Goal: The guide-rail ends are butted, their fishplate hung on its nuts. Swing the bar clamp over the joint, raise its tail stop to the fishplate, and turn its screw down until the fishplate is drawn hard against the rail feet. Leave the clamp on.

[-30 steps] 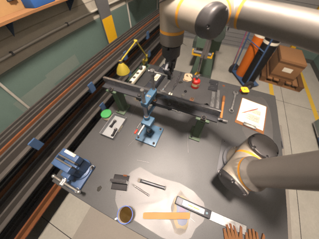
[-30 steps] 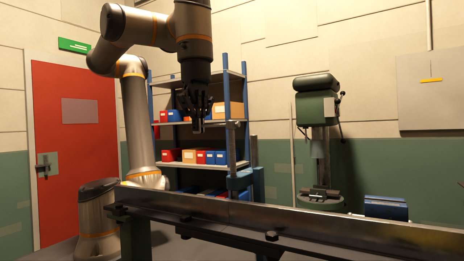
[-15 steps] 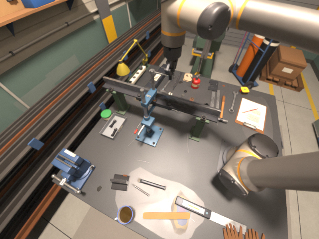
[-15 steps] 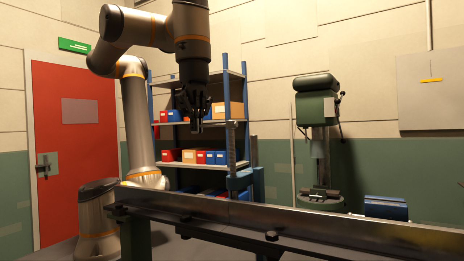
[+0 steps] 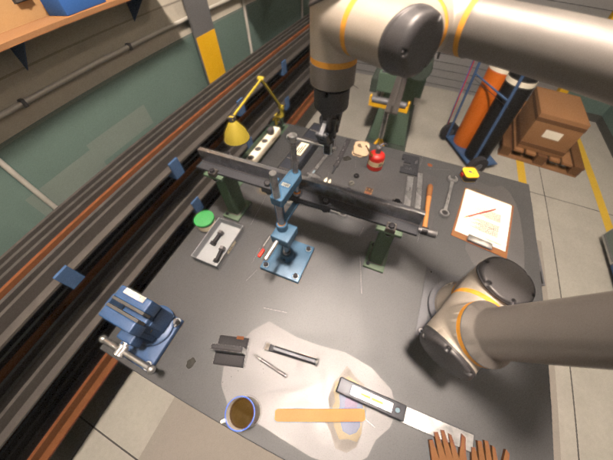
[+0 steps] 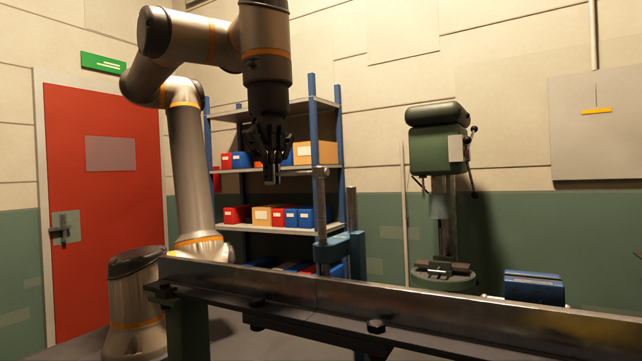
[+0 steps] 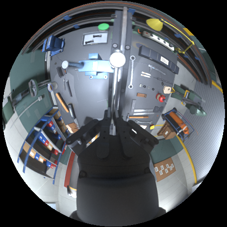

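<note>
My gripper (image 6: 270, 178) hangs above the far side of the bench, closed around the end of the screw's tommy bar (image 6: 296, 171), a thin steel rod through the screw head (image 6: 320, 171). The threaded screw (image 6: 321, 209) stands upright in the blue clamp arm (image 5: 288, 182), which reaches over the butted joint (image 6: 316, 294) of the dark guide rail (image 5: 317, 188). The clamp's column rises from a blue base plate (image 5: 288, 261) on the near side of the rail. The fishplate (image 6: 314, 324) hangs under the rail feet on its nuts. The tail stop is hidden behind the rail.
The drill press (image 6: 441, 188) stands beyond the bench. A blue vice (image 5: 137, 326) sits at the near left corner. A yellow lamp (image 5: 236, 131), a power strip (image 5: 264, 142), a red canister (image 5: 376, 159) and hand tools lie beyond the rail. Green stands (image 5: 380, 246) carry the rail.
</note>
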